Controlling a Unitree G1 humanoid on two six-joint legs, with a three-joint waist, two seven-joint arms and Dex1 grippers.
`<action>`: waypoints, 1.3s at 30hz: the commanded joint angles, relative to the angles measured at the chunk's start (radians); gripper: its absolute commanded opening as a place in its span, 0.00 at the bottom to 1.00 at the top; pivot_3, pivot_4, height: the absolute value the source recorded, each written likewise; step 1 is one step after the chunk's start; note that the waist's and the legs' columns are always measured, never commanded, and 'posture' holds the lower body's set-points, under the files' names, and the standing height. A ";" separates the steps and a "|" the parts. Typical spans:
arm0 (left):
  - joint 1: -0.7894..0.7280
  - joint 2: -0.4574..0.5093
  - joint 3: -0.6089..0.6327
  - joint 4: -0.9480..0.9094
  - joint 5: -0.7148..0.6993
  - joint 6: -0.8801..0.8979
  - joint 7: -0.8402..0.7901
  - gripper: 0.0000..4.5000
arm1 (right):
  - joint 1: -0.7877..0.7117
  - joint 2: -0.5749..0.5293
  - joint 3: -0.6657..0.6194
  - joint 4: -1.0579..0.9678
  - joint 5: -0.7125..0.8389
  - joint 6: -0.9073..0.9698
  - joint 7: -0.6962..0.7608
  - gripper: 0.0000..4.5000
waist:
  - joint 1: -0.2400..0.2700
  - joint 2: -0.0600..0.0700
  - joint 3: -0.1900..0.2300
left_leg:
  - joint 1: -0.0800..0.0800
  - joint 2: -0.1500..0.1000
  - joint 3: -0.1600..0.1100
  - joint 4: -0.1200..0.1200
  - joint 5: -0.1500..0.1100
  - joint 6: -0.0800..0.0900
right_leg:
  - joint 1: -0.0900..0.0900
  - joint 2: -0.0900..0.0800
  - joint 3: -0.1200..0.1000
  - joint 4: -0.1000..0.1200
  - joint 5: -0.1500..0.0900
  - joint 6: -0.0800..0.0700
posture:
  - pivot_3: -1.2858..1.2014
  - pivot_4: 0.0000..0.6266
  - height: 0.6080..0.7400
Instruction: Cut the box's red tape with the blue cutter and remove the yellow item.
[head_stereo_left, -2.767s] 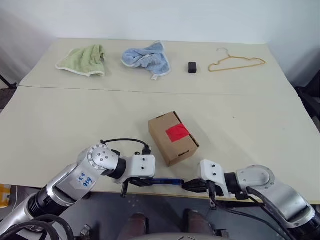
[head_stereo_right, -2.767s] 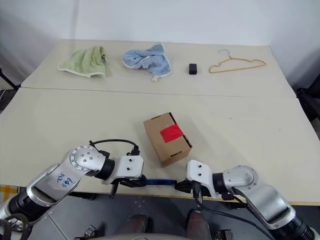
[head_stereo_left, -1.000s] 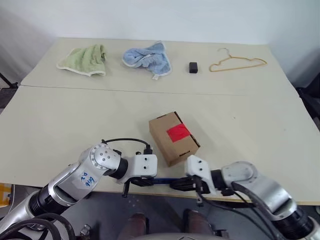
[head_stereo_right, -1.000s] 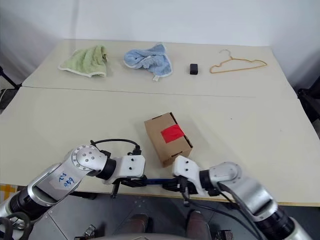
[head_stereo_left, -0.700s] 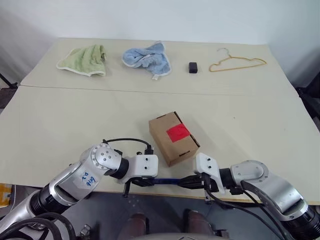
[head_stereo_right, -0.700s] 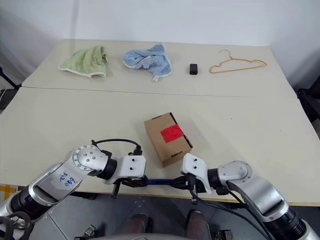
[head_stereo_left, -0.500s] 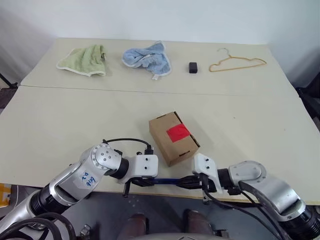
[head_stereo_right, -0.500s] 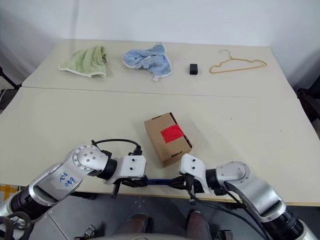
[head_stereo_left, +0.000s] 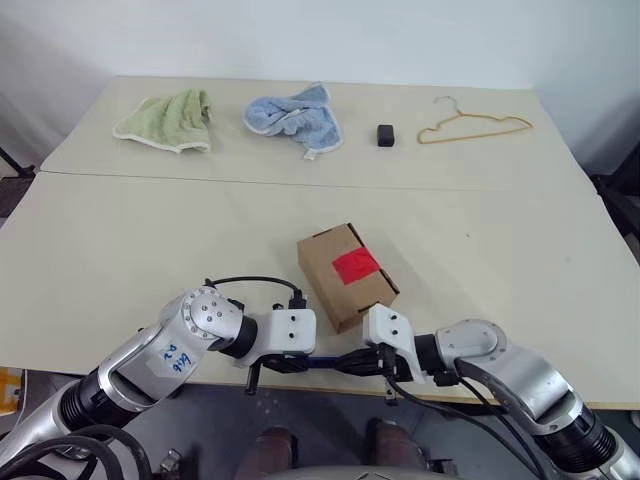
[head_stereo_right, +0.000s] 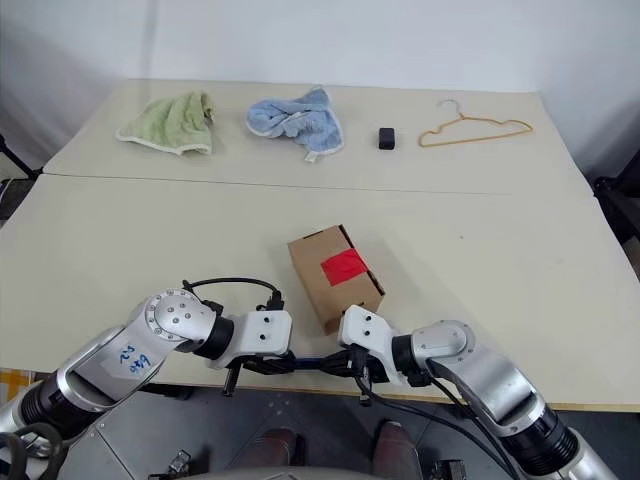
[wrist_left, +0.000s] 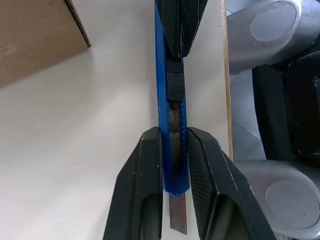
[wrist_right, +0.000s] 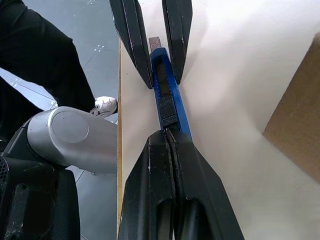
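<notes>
Since a second earlier, the right gripper (wrist_right: 170, 137) had slid, still shut, along the blue cutter (wrist_left: 170, 95) to its slider, the left gripper (wrist_left: 172, 150) clamping one end, over the beige table's (head_stereo_left: 120, 240) near edge. Just beyond sat the box (head_stereo_left: 346, 275), red tape (head_stereo_left: 354, 265) intact. Grey floor lay below.

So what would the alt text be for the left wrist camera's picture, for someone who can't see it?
Two black fingers of the left gripper clamp one end of the blue cutter, with a bit of its blade sticking out behind. The right gripper's shut tips press at its slider above a pale table, with the box at one corner.
</notes>
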 joint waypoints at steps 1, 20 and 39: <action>0.000 -0.004 -0.016 -0.009 -0.009 -0.004 0.002 0.10 | 0.015 -0.009 -0.020 -0.025 0.022 0.006 0.007 0.01 | 0.001 0.000 0.000 | 0.000 0.000 0.000 0.000 0.000 0.000 | 0.000 0.000 0.000 0.000 0.000 0.000 | 0.52 0.24 1.00; 0.286 -0.073 0.345 0.052 -0.084 -0.852 0.036 0.10 | 0.221 -0.469 -0.582 -0.050 1.539 0.367 -0.700 0.90 | 0.015 0.000 0.000 | -0.001 0.001 0.001 0.001 -0.001 0.000 | 0.001 -0.002 -0.001 -0.005 0.002 0.000 | 0.52 0.24 1.00; 0.133 -0.164 0.239 0.122 -0.001 -0.753 0.071 0.10 | -0.054 -0.404 -0.304 -0.050 1.599 0.252 -0.948 0.86 | 0.003 -0.001 0.001 | -0.002 0.001 0.003 0.001 -0.001 0.002 | 0.000 -0.001 -0.002 -0.005 0.002 0.001 | 0.52 0.24 1.00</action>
